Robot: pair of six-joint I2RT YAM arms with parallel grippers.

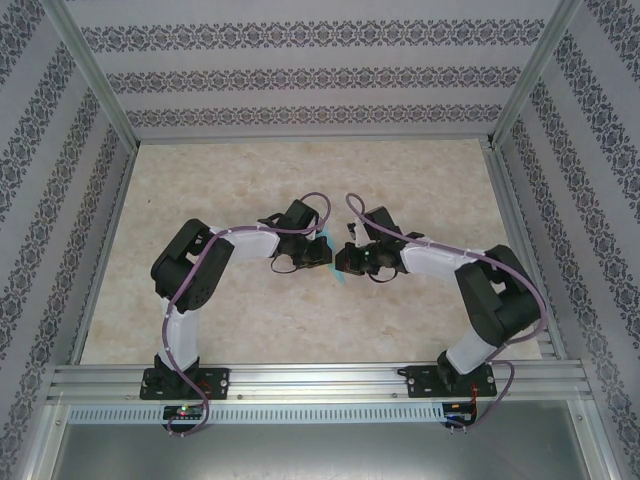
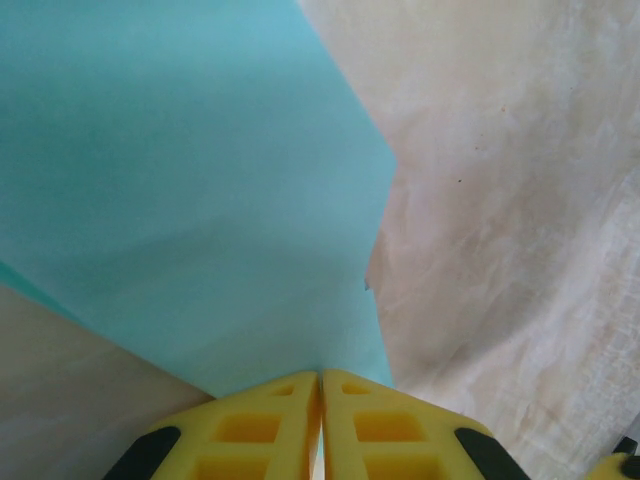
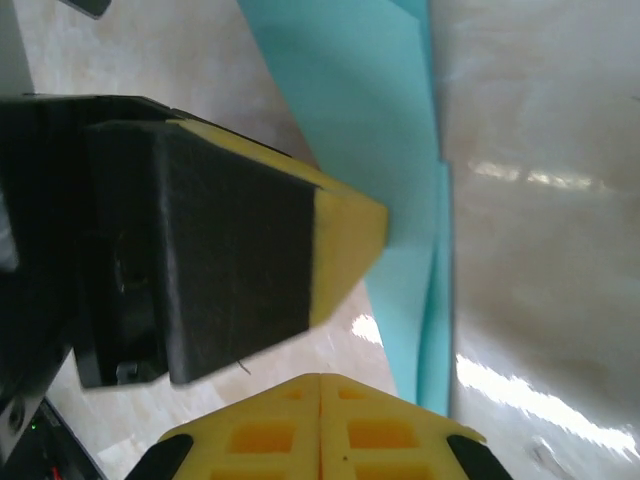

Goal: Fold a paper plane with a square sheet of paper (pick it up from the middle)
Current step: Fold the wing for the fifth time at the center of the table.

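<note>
**Both arms meet mid-table, teal paper held between them**

- Top view: the left gripper (image 1: pixel 322 250) and right gripper (image 1: pixel 346 262) face each other at the middle of the pale, marbled table (image 1: pixel 250 180), tips nearly meeting. Both arms bend inward from their bases at the near edge.
- A thin sliver of the teal paper (image 1: pixel 338 278) shows between the two grippers, standing on edge rather than lying flat; one end points far, the other near.
- Left wrist view: the left gripper (image 2: pixel 320 388) has its yellow fingers (image 2: pixel 250 430) pressed together, and the paper (image 2: pixel 200 180) runs straight out of the seam between them. It is clamped on the paper. The sheet fans wide to the far left, plain and unmarked, with an angled corner on its right edge and the table beyond.
- Right wrist view: the right gripper (image 3: pixel 320 392) is closed, fingers flush. The paper (image 3: pixel 360 100) hangs just to the right of its tips, showing two layers along the right edge. Cannot tell whether any of it is caught in this gripper.
- Same view: one left-gripper finger (image 3: pixel 345 235), black pad with yellow tip, presses against the paper's face.
</note>
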